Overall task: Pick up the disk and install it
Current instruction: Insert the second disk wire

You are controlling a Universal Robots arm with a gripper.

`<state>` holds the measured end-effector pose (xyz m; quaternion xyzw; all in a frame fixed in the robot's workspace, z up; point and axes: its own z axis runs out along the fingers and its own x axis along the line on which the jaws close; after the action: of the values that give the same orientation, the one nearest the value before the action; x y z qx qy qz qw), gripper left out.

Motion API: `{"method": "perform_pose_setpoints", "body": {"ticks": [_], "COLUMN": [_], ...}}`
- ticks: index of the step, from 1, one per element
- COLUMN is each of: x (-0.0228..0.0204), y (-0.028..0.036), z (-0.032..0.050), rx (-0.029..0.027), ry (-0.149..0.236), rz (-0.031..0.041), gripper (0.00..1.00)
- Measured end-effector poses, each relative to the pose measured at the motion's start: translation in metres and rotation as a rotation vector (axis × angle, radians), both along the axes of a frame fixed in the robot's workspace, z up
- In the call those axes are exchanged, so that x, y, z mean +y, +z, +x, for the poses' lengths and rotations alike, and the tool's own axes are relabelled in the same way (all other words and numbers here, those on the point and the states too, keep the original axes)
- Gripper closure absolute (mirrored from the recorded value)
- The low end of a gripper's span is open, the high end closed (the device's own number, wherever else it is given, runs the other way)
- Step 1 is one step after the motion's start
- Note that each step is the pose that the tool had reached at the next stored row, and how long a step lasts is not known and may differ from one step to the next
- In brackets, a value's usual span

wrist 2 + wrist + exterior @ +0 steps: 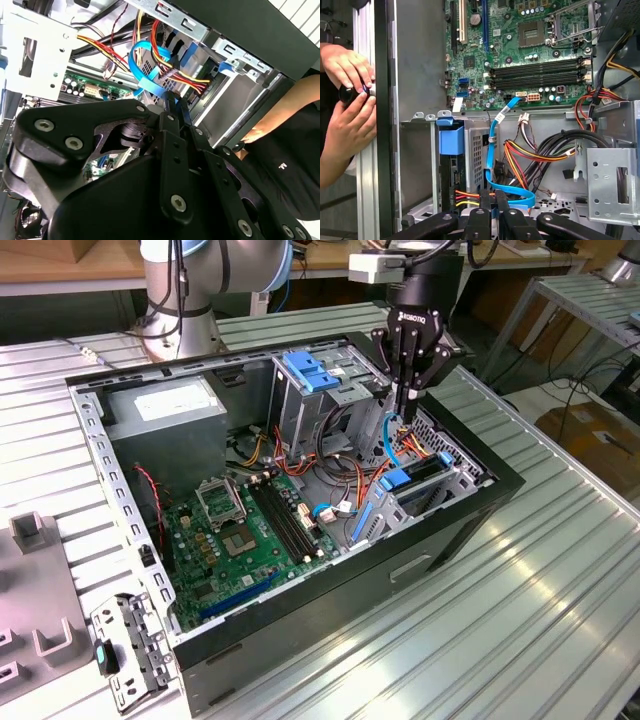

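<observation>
1. Exterior view: the robot's hand (pixel 404 410) hangs low inside the open computer case (pixel 480 505), fingers drawn together on what looks like the blue data cable (pixel 392 445). Below it the disk (pixel 412 478) sits edge-up in its bay, blue rail showing, apparently already slotted in.
2. Second wrist view: the fingers (pixel 175 107) are nearly closed just above the cable bundle (pixel 165 75); whether they truly pinch the cable I can't say.
3. First wrist view: a person's hands (pixel 347 95) work outside the case wall; what they grip is unclear.
</observation>
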<state>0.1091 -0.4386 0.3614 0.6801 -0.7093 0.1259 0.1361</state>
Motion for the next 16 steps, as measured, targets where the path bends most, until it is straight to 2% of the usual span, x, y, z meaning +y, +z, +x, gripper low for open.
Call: {"method": "perform_pose_setpoints", "body": {"ticks": [3,5,6,9,10,12,15,16], "x": [-0.0035,-0.0060,-0.0087,-0.0162,-0.0199,-0.0268,-0.0360,-0.0382], "y": [0.0000,-0.0001,-0.0003,-0.0007,-0.0009,-0.0012,-0.0014,-0.0014], "z": [0.0000,0.0000,0.0001,0.0001,0.0001,0.0001,0.0000,-0.0004], "rx": [0.0000,0.0000,0.0000,0.0000,-0.0001,-0.0001,-0.0003,-0.0021], "ry": [0.000,0.000,0.000,0.000,0.000,0.000,0.000,0.001], "rz": [0.0009,0.0073,0.0169,0.0349,0.0432,0.0536,0.0590,0.0597], "gripper": [0.84,0.84,0.84,0.84,0.84,0.84,0.84,0.84]}}
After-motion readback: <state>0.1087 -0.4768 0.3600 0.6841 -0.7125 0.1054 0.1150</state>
